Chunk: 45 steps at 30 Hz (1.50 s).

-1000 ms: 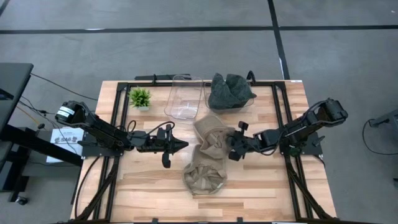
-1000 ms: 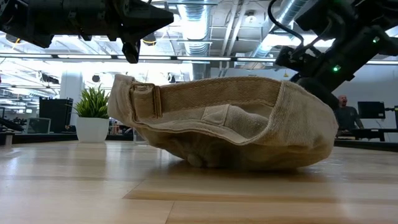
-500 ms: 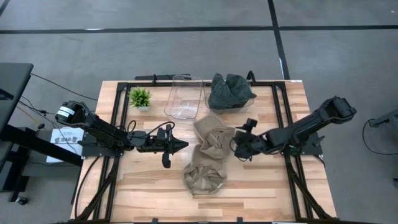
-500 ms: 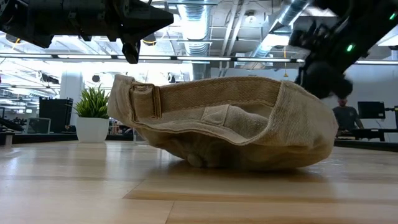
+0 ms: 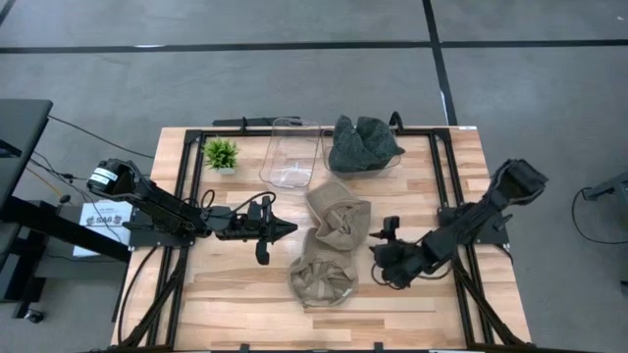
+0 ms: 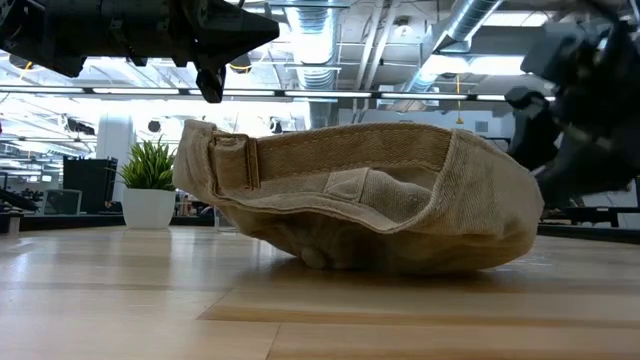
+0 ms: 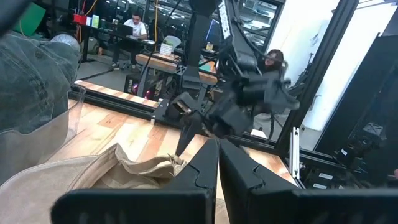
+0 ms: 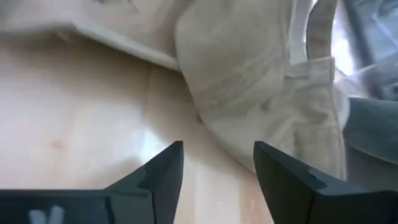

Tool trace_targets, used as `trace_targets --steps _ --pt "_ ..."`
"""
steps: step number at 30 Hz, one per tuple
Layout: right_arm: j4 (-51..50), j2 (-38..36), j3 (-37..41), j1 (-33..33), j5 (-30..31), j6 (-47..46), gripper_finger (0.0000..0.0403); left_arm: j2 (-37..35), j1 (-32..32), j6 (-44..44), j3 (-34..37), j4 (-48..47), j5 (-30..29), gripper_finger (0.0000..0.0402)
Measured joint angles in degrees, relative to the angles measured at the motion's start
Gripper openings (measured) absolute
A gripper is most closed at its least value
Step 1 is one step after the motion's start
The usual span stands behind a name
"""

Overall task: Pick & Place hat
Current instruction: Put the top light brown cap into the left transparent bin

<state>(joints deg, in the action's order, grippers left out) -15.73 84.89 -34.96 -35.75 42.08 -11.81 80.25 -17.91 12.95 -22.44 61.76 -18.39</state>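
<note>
Two tan hats lying on the counter, right gripper at 3 o'clock, fingers apart, probably ready to grab; left gripper parked at 9 o'clock, fingers together.

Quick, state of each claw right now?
Left claw: closed, holding nothing, left of the tan hats.
Right claw: open, empty, above the table beside the hats.

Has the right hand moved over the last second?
Yes. In the high view the right hand, open, has pulled away from the upper tan fabric hat and shifted toward the table's near edge, beside the lower tan hat.
</note>
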Motion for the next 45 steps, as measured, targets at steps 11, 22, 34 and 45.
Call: trace_targets --steps 11,22,34,45 --pt "12.2 12.9 -0.1 4.2 5.1 6.3 0.0139 0.0 0.0 -0.5 0.0 0.0 0.0 0.0012" --pt "15.2 8.0 -2.4 7.5 3.8 10.8 0.0039 0.0 0.0 -0.7 0.0 0.3 0.0 0.0012" --pt "9.8 -9.4 -7.5 8.8 4.6 15.3 0.0002 -0.4 1.8 -0.7 0.0 2.2 0.0 0.0012" --pt "-4.2 -14.3 -23.1 11.5 4.5 10.7 0.0001 -0.4 4.9 -0.3 0.0 2.0 0.0 0.0012"
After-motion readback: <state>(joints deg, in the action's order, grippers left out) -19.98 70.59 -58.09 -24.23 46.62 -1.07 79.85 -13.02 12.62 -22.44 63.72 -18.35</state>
